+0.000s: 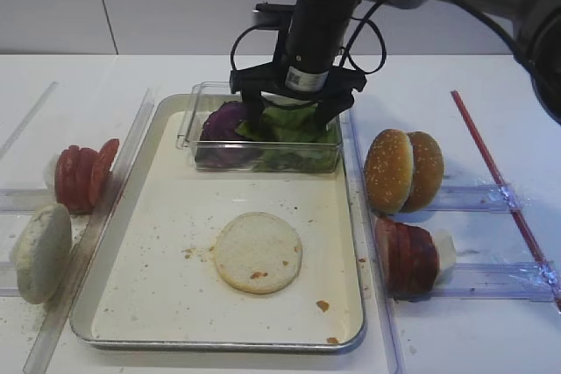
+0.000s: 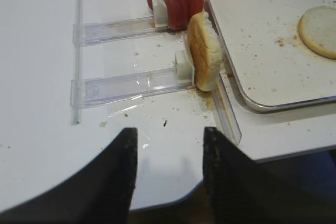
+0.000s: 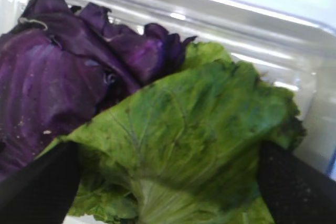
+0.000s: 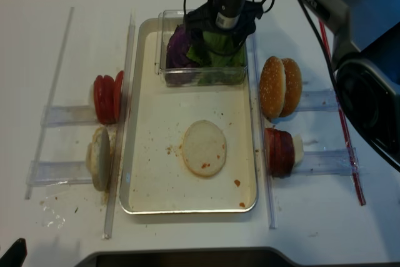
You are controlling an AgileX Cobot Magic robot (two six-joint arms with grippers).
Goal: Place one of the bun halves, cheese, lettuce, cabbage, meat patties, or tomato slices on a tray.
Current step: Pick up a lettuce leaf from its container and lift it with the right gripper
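Overhead, the large rectangular shiny metal tray [image 1: 351, 216] is lying lengthwise between two long clear plastic guide rails [image 1: 96, 243], its raised rim leaving bare cream floor on all sides of the one pale cream flat bun disc [image 1: 259, 251] resting near its middle, with crumbs scattered around it. At the tray's far end a small clear plastic box [image 1: 188, 124] is sitting inside the rim, and the right gripper [image 1: 294, 111] is reaching straight down into it.

Inside that box, the clump of dark purple wrinkled cabbage leaves [image 3: 68, 72] is filling the left part and the bunch of bright green crinkly lettuce leaves [image 3: 194, 140] is lying beside it on the right, touching it. In the right wrist view the lettuce is showing a broad veined leaf with a pale rib, and the two black fingers [image 3: 39, 190] are standing wide apart, one at each side of the leaf, not pressed together on it.

Outside the tray, bright red tomato slices [image 1: 83, 172] and a pale bun half [image 1: 39, 251] are standing on edge in clear holders at the left; golden-brown sesame-seeded bun halves [image 1: 403, 171] and dark reddish-brown meat patties [image 1: 408, 258] are standing on edge at the right.

The left gripper [image 2: 170, 166] is hovering over bare white table [image 2: 42, 129] near the front edge, its fingers parted and holding nothing.
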